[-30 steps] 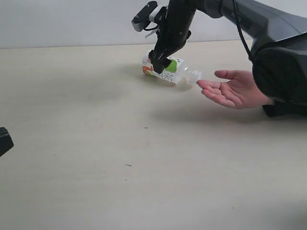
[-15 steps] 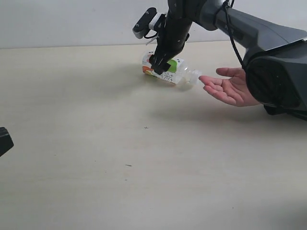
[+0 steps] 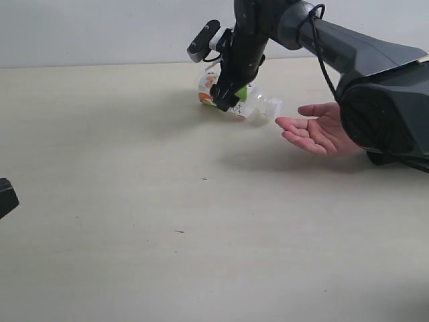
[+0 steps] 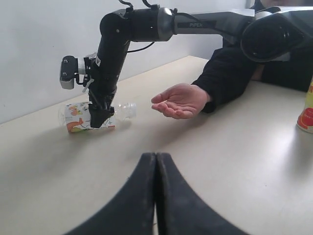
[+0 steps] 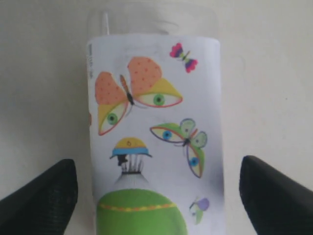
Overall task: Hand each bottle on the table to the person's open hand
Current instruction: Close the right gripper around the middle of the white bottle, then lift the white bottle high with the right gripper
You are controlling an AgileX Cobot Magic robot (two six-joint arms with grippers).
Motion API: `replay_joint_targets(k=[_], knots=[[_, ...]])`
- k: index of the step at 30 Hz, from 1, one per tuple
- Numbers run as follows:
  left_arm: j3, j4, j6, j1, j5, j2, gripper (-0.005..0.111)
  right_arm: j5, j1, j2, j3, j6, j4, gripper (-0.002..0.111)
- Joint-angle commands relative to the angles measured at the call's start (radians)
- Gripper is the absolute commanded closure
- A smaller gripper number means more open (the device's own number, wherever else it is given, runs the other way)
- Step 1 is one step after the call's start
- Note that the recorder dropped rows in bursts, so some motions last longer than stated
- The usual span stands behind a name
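Observation:
A clear bottle [image 3: 242,102] with a green-white butterfly label lies on its side on the table [image 3: 134,201], its neck toward the person's open hand [image 3: 312,132], which waits palm up just to the right. My right gripper [image 3: 225,95] stands open over the bottle's labelled body. In the right wrist view the bottle [image 5: 151,98] lies between the two fingers of that gripper [image 5: 156,181], with a gap on each side. My left gripper [image 4: 155,156] is shut on nothing, high over the table at the near left [image 3: 5,196]. A yellow bottle [image 4: 307,110] shows at the edge of the left wrist view.
The person's black sleeve [image 3: 385,107] and the right arm's grey links [image 3: 348,47] fill the right back of the scene. A pale wall [image 3: 100,30] runs behind the table's far edge.
The right gripper has come a little lower around the lying bottle and stays open. The person's hand has shifted slightly. The left gripper has not moved.

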Motion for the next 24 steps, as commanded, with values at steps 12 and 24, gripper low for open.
replay_joint_targets(k=[12,24], knots=[[0.002,-0.005,-0.001,0.003,-0.002,-0.003,0.107,0.048,-0.004,-0.022,-0.008,0.055,0.004,0.108],[0.002,-0.005,-0.001,0.003,-0.002,-0.003,0.107,0.083,-0.004,-0.270,-0.008,0.269,-0.007,0.108]])
